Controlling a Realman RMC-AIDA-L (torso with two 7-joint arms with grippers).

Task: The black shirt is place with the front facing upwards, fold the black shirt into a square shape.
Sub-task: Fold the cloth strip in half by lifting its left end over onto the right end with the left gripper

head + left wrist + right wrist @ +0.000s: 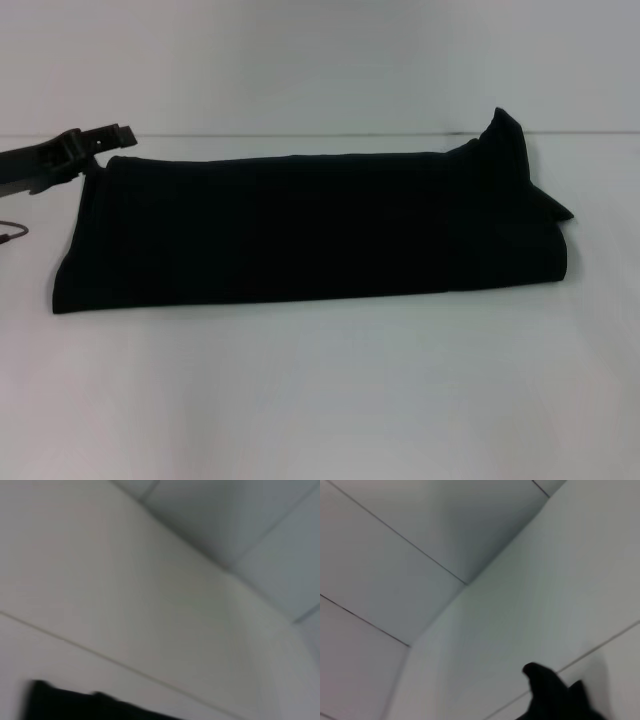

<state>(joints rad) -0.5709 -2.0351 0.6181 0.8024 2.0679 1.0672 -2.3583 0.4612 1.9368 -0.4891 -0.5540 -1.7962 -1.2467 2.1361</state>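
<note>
The black shirt (300,225) lies folded as a long band across the white table (320,400), with no lettering showing. My left gripper (112,135) is at the shirt's far left corner, well above the cloth. The shirt's far right corner (503,135) stands up in a raised peak. My right gripper is hidden in the head view. The left wrist view shows only a strip of black cloth (75,705) under a pale wall. The right wrist view shows the raised black point of cloth (555,692).
A thin dark cable shows at the left edge. The table's far edge (300,134) runs just behind the shirt, with a pale wall beyond.
</note>
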